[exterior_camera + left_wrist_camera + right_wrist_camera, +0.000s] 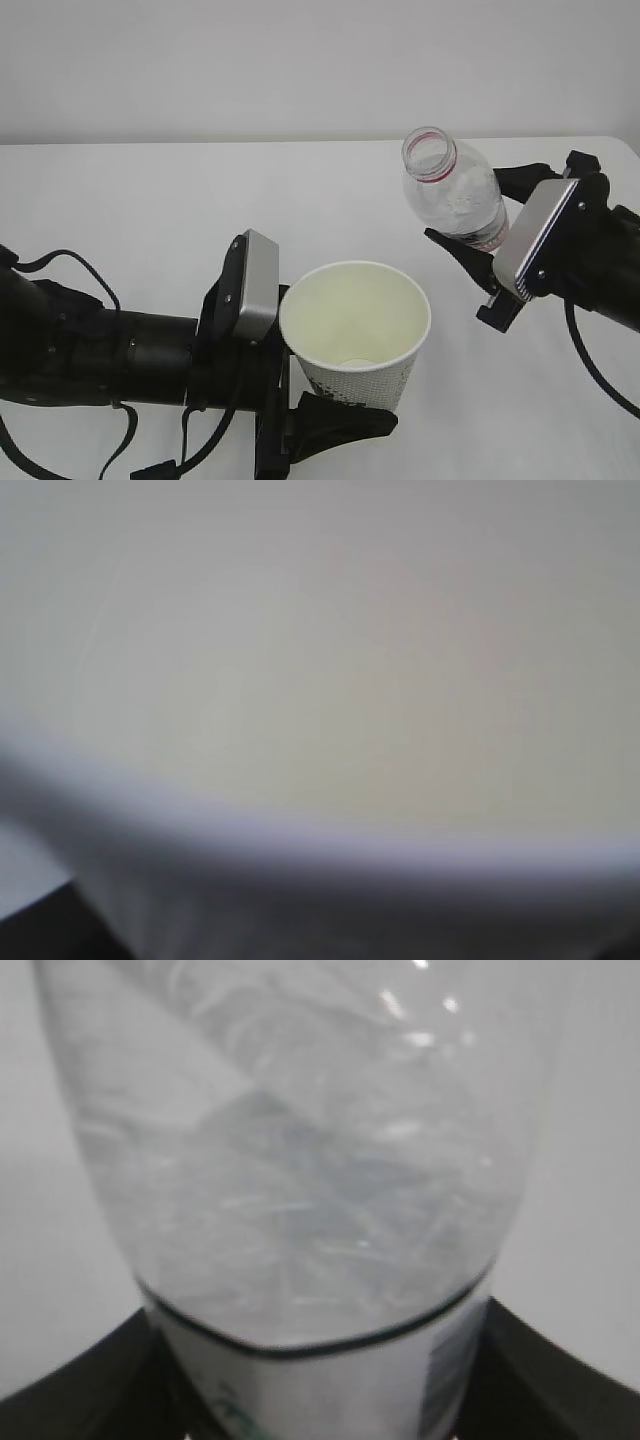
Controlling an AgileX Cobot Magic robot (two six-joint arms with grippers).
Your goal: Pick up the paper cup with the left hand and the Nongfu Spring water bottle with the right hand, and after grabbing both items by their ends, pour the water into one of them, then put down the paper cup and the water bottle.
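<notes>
Left tool (300,400) is grasping the paper cup (357,335) near its base and holds it upright, mouth open to the top. Right tool (490,245) is clamped on the lower body of the Nongfu Spring water bottle (450,190), above the white surface (150,200). From the cup, the uncapped bottle lies at about one o'clock, its long axis leaning slightly, neck uppermost. I judge that pouring needs the neck tipped toward seven o'clock, over the rim.
</notes>
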